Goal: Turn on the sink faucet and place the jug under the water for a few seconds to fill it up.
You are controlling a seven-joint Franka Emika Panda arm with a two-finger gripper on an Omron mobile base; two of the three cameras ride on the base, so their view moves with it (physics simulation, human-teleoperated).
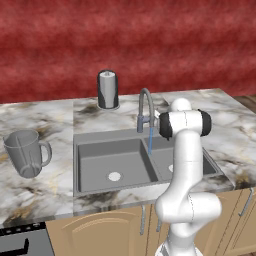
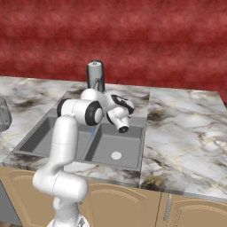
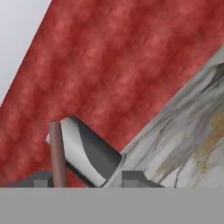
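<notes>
Claw (image 3: 87, 181) state we cannot tell; water (image 1: 150, 141) runs while the jug (image 1: 26, 152) sits far off on the surface (image 1: 45, 200), so our reach may clip the sink faucet (image 1: 145, 107).

Open marble counter (image 1: 45, 117) between jug (image 1: 26, 153) and sink (image 1: 100, 162), canister (image 1: 107, 89) upright behind sink faucet (image 1: 144, 107), water (image 1: 150, 141) falling near basin divider, right counter bare.
</notes>
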